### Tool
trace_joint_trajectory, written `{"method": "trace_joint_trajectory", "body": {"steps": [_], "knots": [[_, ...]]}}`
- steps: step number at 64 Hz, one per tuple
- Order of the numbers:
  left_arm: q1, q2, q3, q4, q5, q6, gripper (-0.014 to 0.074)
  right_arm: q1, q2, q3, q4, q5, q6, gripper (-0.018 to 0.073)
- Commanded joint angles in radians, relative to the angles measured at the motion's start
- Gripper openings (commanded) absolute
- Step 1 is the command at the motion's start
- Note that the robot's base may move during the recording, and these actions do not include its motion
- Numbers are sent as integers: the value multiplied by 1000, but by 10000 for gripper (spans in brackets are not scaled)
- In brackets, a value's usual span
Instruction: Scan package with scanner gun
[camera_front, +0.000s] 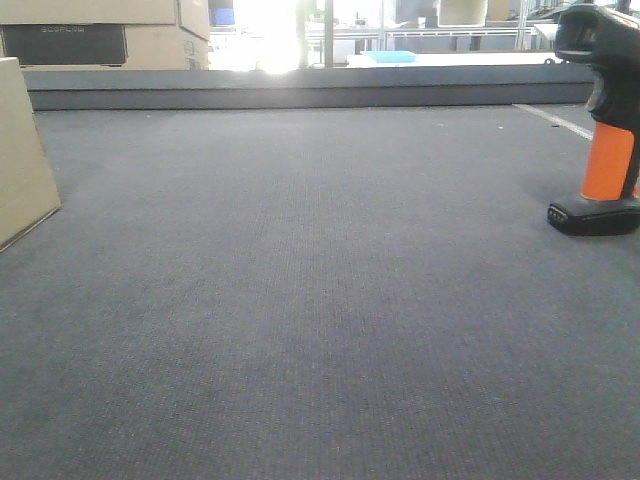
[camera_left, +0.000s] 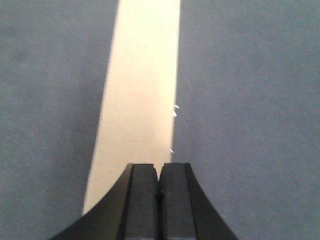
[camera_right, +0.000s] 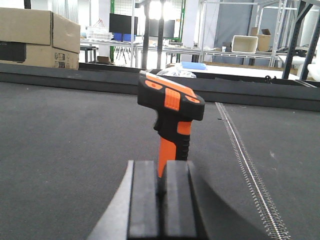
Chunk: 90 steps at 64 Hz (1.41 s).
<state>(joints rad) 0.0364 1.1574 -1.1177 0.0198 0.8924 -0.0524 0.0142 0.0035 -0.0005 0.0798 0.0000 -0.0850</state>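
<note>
- The oblong tan cardboard package (camera_front: 20, 150) lies at the left edge of the bench (camera_front: 320, 300), whose top is a dark grey, finely woven felt-like mat.
- In the left wrist view the package (camera_left: 140, 90) shows as a long, plain, matte strip with sharp straight edges.
- The left tool (camera_left: 160, 172), two flat black blocks on flared shoulders, hangs above the package's near end with its pads pressed together and nothing between them.
- The pistol-shaped scanner gun (camera_front: 608, 160), with a glossy black head, a smooth bright orange handle and a flat black foot, stands upright at the right side of the bench.
- The right tool (camera_right: 160, 200) faces the scanner gun (camera_right: 172, 115) from just short of it, with its black pads together and holding nothing.
- Large cardboard cartons with a black band (camera_front: 150, 40) stand beyond the bench's far rim.
</note>
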Motion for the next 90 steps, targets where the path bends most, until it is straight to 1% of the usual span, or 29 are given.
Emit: {"method": "trace_joint_trajectory", "body": {"steps": [1, 8, 14, 39, 41, 43, 47, 48, 51, 54, 59, 60, 69, 73, 77, 90], "knots": [[12, 26, -43, -45, 46, 0, -111, -5, -4, 1, 6, -16, -6, -169], [32, 79, -120, -50, 105, 30, -111, -5, -4, 1, 6, -16, -6, -169], [45, 119, -176, -64, 147, 80, -111, -5, -4, 1, 6, -16, -6, -169], [45, 178, -182, -64, 75, 84, -103, -5, -4, 1, 6, -16, -6, -169], [45, 178, -182, -62, 73, 84, -76, -5, -4, 1, 6, -16, -6, -169], [45, 178, -182, -62, 69, 84, -29, -5, -4, 1, 6, -16, -6, -169], [45, 178, -182, -62, 65, 84, 96, -5, -4, 1, 6, -16, -6, -169], [45, 178, -182, -62, 59, 84, 148, -5, -4, 1, 6, -16, -6, -169], [45, 178, -182, -62, 57, 84, 259, -5, -4, 1, 6, -16, -6, -169], [45, 178, -182, -62, 57, 84, 415, -5, -4, 1, 6, -16, -6, -169], [45, 178, -182, -60, 57, 84, 623, -5, -4, 1, 6, -16, -6, -169], [45, 178, -182, -60, 57, 84, 626, -5, -4, 1, 6, -16, -6, -169], [45, 190, -182, -13, 74, 84, 521, -5, -4, 1, 6, -16, -6, -169], [47, 206, -182, -11, 95, 84, 492, -5, -4, 1, 6, -16, -6, -169], [47, 228, -182, -11, 115, 84, 492, -5, -4, 1, 6, -16, -6, -169], [49, 281, -182, -5, 108, 84, 560, -5, -4, 1, 6, -16, -6, -169]]}}
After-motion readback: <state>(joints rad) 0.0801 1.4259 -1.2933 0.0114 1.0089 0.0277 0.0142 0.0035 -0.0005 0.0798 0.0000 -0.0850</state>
